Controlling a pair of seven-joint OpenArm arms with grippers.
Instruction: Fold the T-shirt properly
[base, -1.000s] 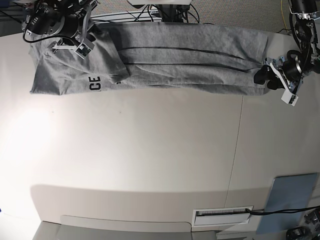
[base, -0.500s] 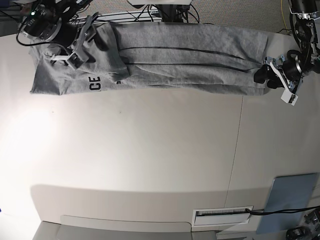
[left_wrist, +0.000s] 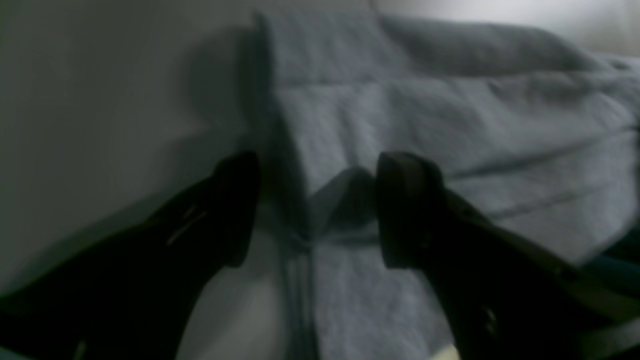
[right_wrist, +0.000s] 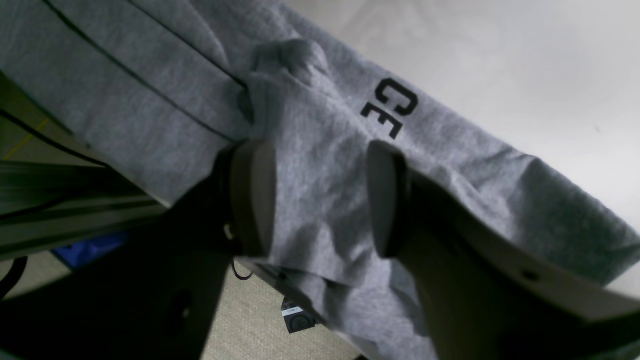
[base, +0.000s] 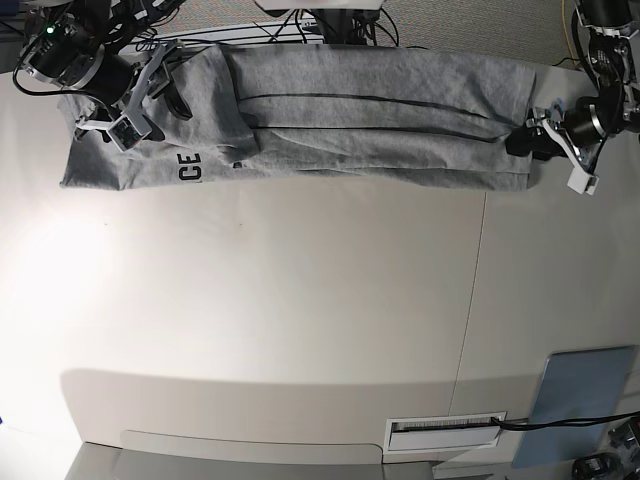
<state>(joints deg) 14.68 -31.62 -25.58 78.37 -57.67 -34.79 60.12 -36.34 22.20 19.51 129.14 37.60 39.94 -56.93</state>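
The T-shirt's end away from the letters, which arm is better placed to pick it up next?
Probably the left. Its open claw straddles that edge of the T-shirt; the right claw hovers open by the lettering.

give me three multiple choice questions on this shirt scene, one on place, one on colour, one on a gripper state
1. Where on the table does the T-shirt lie in the base view?
A. along the top edge
B. in the middle
C. along the bottom edge

2. What colour is the lettering on the shirt?
A. white
B. red
C. black

3. How does the right gripper stand?
A. shut on a sleeve
B. open over the cloth
C. out of view

Answers:
1. A, the shirt stretches across the top of the base view.
2. C, the right wrist view shows black "CE" on grey.
3. B, its two fingers stand apart with shirt cloth showing between them.
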